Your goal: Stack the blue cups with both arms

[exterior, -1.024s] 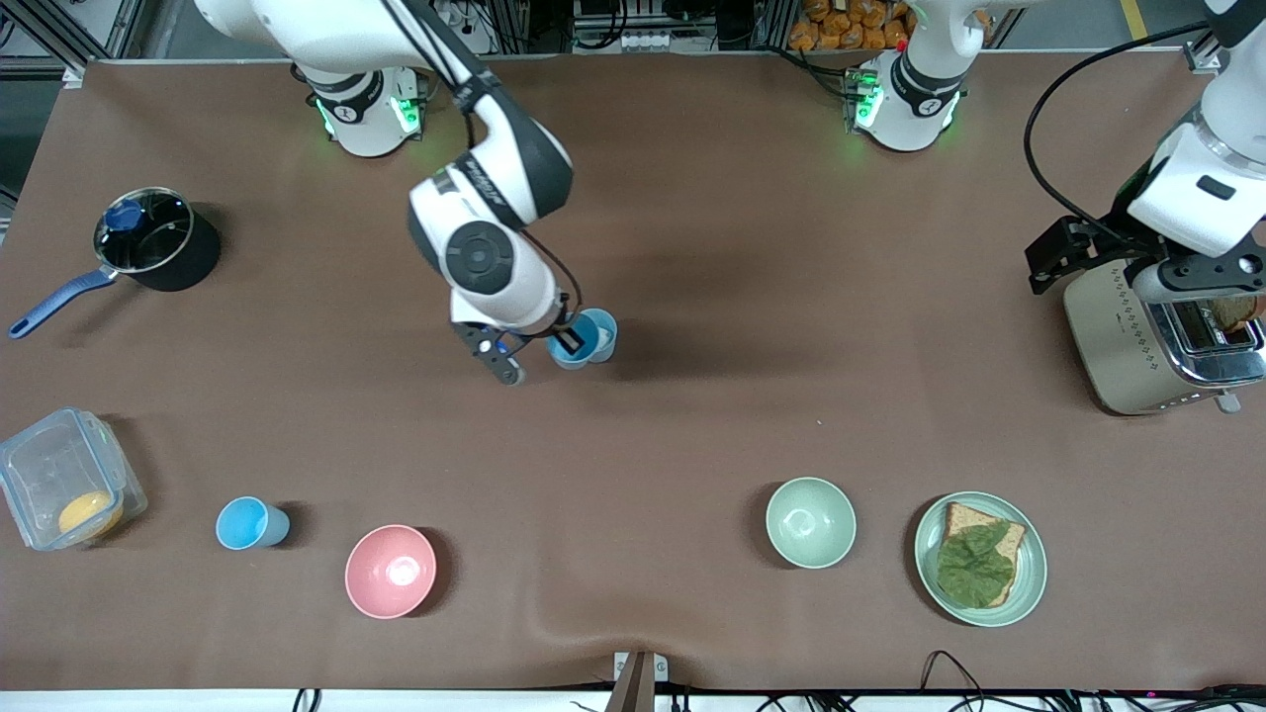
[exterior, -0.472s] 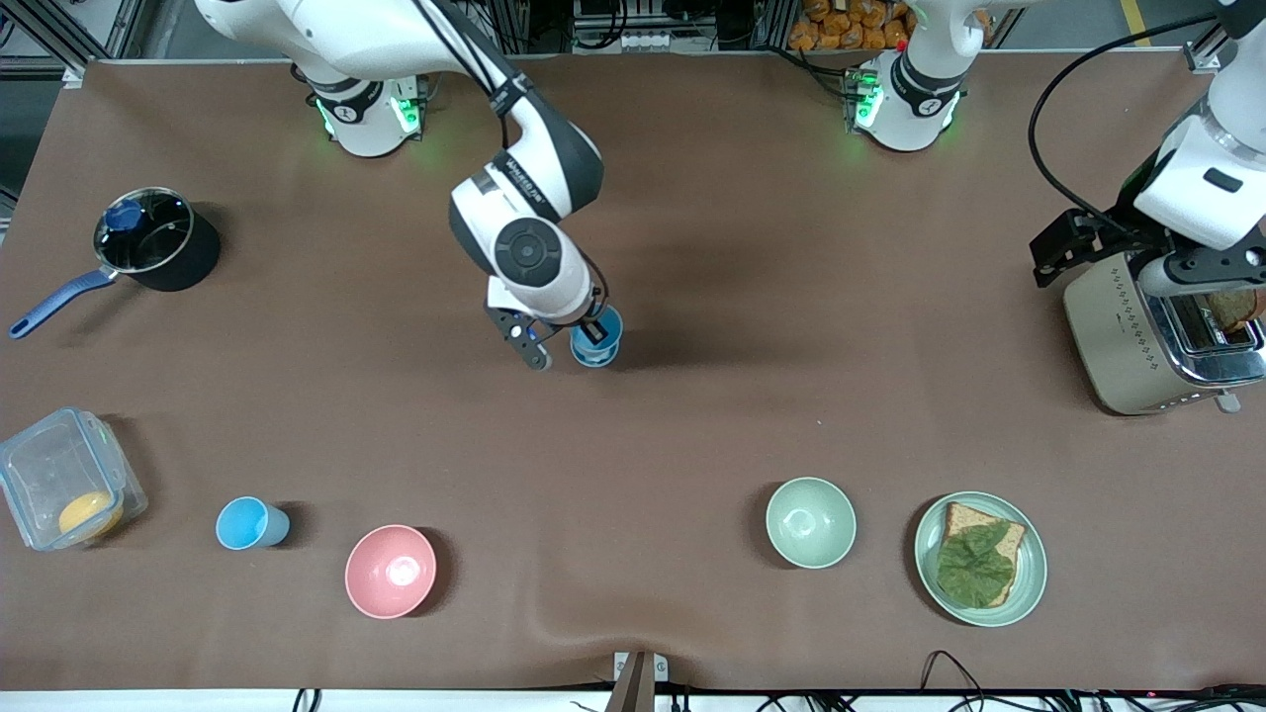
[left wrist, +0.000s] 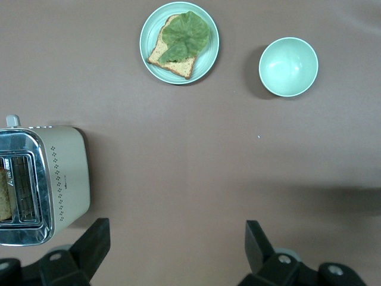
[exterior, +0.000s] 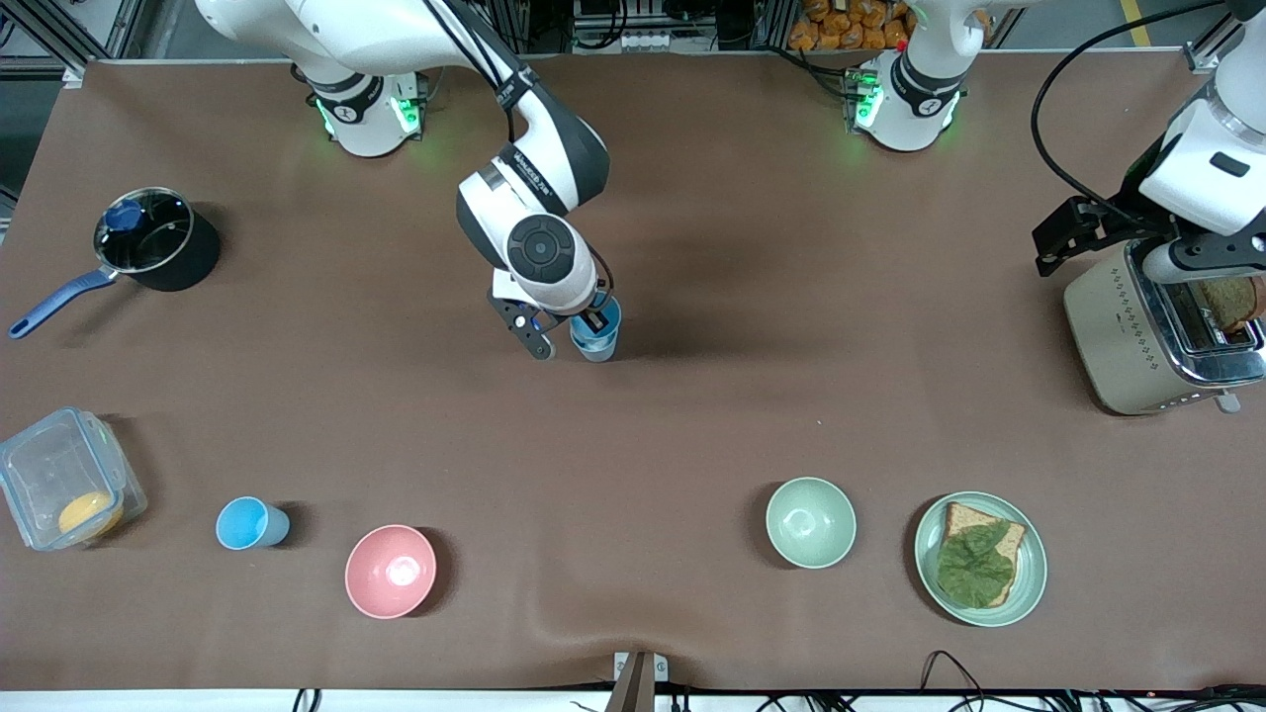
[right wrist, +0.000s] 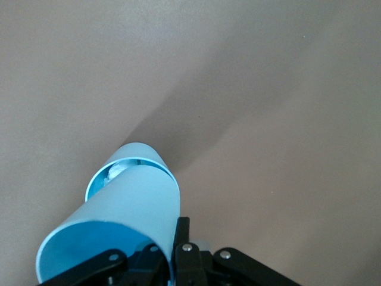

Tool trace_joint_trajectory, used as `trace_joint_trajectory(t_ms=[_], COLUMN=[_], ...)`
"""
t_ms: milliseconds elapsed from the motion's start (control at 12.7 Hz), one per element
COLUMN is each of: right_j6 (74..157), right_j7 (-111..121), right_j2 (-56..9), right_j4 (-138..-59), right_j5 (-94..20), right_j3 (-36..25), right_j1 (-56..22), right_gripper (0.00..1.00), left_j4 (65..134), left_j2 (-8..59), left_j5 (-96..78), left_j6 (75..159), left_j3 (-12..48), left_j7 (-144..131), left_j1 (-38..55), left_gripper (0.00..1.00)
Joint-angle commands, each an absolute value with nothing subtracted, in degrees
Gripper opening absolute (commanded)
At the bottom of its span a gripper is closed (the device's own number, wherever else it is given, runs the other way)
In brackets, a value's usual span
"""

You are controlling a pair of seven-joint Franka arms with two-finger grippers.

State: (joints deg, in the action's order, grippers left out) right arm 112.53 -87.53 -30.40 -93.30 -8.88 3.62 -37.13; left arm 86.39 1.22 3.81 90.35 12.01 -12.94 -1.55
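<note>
Pinching the rim of a blue cup at mid-table, the right gripper is clamped tight on it. Another blue cup stands near the front camera between the pink bowl and the plastic container. Over the toaster at the left arm's end, the left gripper waits with fingers spread wide, holding nothing.

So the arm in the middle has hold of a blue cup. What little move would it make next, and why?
Probably open the right gripper and let the cup go. The right gripper is shut on the rim of a blue cup, and that cup already sits in another one. The left gripper waits open beside the toaster.
</note>
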Motion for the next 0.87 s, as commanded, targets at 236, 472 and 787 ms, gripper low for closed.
trace_joint_trajectory(t_ms=[236,472,787], right_j6=[112.3,106.0,97.2], right_j7=[-88.3,-81.2,-55.4], right_j2=[-29.6,-27.0,-20.8], right_j4=[-91.4,-87.6,-88.2], right_j5=[-6.9,-3.3,-3.3], right_j3=[2.8,3.0,2.8], right_j1=[-37.0,-31.0,-18.8], right_gripper=[1.0,1.0,1.0], left_j4=[86.7,86.8,86.4], left_j2=[0.4,0.4,0.4], left_j5=[2.6,2.6,2.9], left_j6=[89.6,89.6,89.6], left_j3=[12.7,12.7,12.7], left_j7=[-11.8,-11.4,-11.3], left_j1=[-1.9,-2.1,-2.3], left_gripper=[1.0,1.0,1.0])
